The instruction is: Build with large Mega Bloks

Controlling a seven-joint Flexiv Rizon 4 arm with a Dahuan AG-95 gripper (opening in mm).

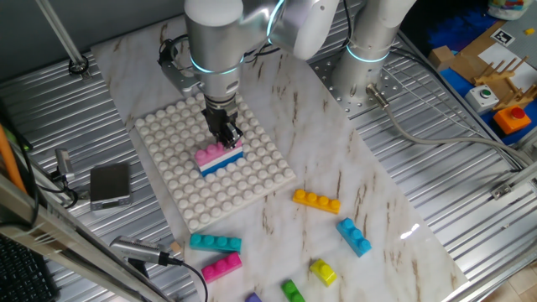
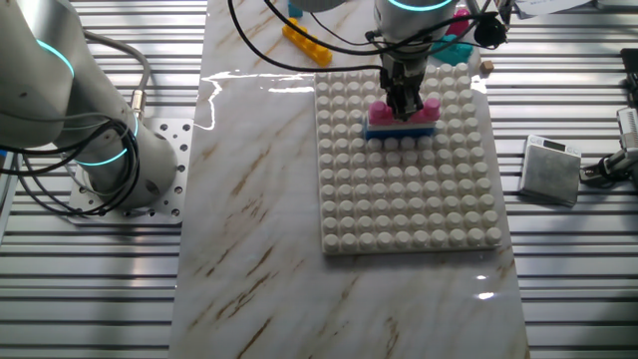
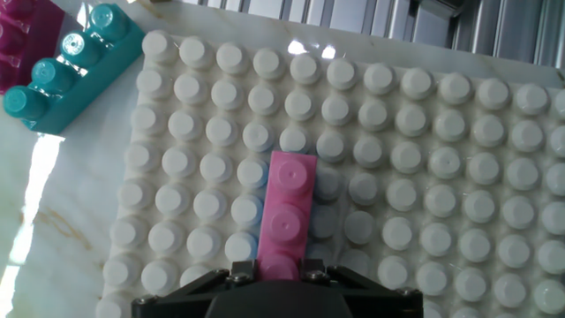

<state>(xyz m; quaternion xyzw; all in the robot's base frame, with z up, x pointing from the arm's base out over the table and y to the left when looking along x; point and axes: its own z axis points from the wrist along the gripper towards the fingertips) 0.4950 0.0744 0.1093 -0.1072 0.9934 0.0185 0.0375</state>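
Observation:
A pink brick (image 1: 216, 152) sits on top of a white and a blue brick (image 1: 221, 164) stacked on the white baseplate (image 1: 252, 189). My gripper (image 1: 226, 134) is shut on the pink brick from above. The other fixed view shows the gripper (image 2: 404, 100) on the pink brick (image 2: 381, 111) above the blue brick (image 2: 399, 130). In the hand view the pink brick (image 3: 287, 212) runs down between my fingers (image 3: 207, 284). Loose on the marble are orange (image 1: 316, 201), blue (image 1: 354, 236), teal (image 1: 215, 243), magenta (image 1: 221, 268), yellow (image 1: 323, 272) and green (image 1: 292, 291) bricks.
A small grey box (image 1: 110, 184) and cables lie left of the baseplate on the ribbed metal table. The arm's base (image 1: 369, 50) stands at the back. A teal brick (image 3: 71, 66) and a magenta one (image 3: 22, 44) lie beside the baseplate in the hand view.

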